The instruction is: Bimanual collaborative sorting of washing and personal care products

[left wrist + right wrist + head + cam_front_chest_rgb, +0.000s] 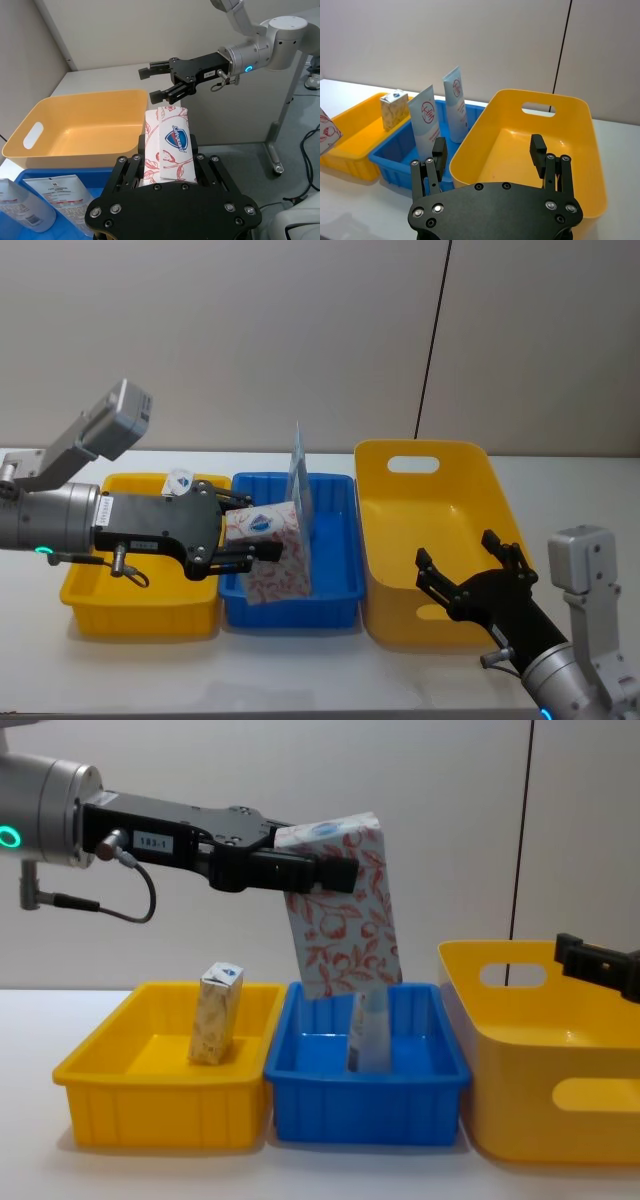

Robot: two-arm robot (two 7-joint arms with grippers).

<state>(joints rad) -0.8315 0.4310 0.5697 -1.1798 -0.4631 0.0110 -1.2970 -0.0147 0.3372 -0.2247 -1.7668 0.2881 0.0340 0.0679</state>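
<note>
As held now, noted floral carton [345, 920] clamped in left pincer [250, 530], tilted, raised above blue tray [365, 1110]; probably light, stiff-walled, dentable at corners; best gripped across broad faces; second carton [217, 1015] upright in small yellow tray [150, 1115]; two pouches [425, 122] standing in blue tray, likely limp, slippery; right pincer [455, 548] spread wide, empty, above near side of big yellow tub [520, 1100]; pouch bases hidden behind tray wall; held carton's underside out of sight.

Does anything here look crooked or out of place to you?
Only the floral carton: the left gripper holds it tilted above the blue bin. The right gripper hovers open over the big yellow tub.
</note>
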